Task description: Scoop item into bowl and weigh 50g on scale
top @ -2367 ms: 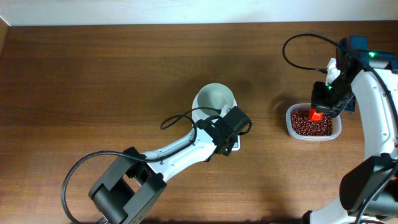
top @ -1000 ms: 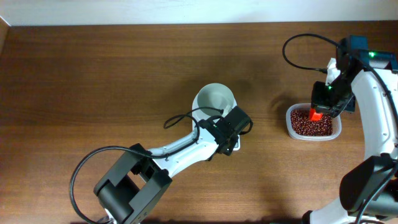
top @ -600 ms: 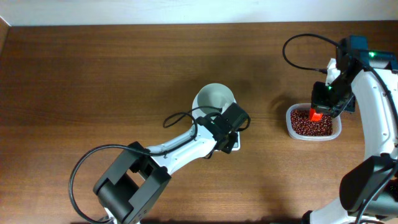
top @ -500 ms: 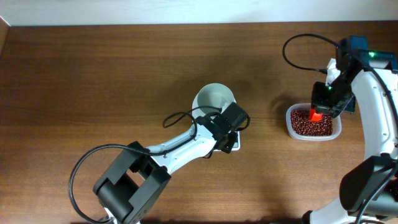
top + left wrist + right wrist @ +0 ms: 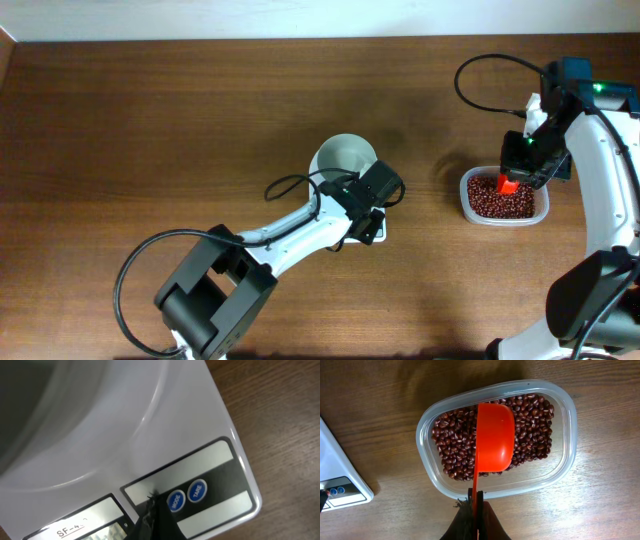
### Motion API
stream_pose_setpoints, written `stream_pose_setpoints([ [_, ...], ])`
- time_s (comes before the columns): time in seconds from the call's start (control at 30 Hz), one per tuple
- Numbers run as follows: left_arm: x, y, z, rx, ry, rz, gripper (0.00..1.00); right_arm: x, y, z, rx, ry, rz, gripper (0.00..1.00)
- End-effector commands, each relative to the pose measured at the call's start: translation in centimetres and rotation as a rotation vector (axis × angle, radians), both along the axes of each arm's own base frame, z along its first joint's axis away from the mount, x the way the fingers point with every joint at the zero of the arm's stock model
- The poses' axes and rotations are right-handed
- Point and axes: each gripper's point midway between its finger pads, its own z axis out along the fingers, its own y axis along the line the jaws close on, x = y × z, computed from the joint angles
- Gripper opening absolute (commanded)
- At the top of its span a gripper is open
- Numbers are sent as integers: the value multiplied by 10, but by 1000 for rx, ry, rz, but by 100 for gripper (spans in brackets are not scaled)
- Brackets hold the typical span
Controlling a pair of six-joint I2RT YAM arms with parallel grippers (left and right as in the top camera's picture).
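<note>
The white bowl (image 5: 345, 160) stands on the white scale (image 5: 374, 235), most of which my left arm hides from above. In the left wrist view my left gripper (image 5: 151, 505) is shut and empty, its tip on the scale's (image 5: 200, 435) dark control strip just left of two blue buttons (image 5: 176, 500). My right gripper (image 5: 476, 497) is shut on the handle of an orange scoop (image 5: 494, 435). The scoop hangs over the reddish-brown beans (image 5: 455, 450) in a clear tub (image 5: 565, 425). No beans show on the scoop. From above, the right gripper (image 5: 520, 165) sits over the tub's back edge.
The scale's front corner (image 5: 335, 475) lies left of the tub in the right wrist view. A black cable (image 5: 290, 185) loops beside the left wrist, another (image 5: 490, 65) arcs behind the right arm. The table's back edge (image 5: 200, 38) meets a pale wall.
My left gripper has hardly moved over the scale's front. The right arm, scoop and tub have not moved.
</note>
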Motion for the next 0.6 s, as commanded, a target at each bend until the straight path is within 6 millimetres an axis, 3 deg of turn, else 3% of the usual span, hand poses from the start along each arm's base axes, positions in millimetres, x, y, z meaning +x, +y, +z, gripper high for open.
stream_pose_setpoints([
  [0.0, 9, -11, 62, -97, -81, -17, 0, 5, 0, 8, 2, -30, -5, 4],
  [0.1, 8, 0, 118, -148, -136, -1, 0, 3, 3, 8, 22, -25, -4, 4],
  [0.27, 16, 33, 167, -196, -205, 66, 0, 2, 3, 8, 23, -21, -4, 4],
  [0.47, 74, 125, 208, -238, -341, 329, 0, 2, 3, 8, 23, -20, -8, 4],
  [0.57, 117, 193, 228, -257, -474, 514, 0, 5, 3, 8, 21, -34, -8, 4],
])
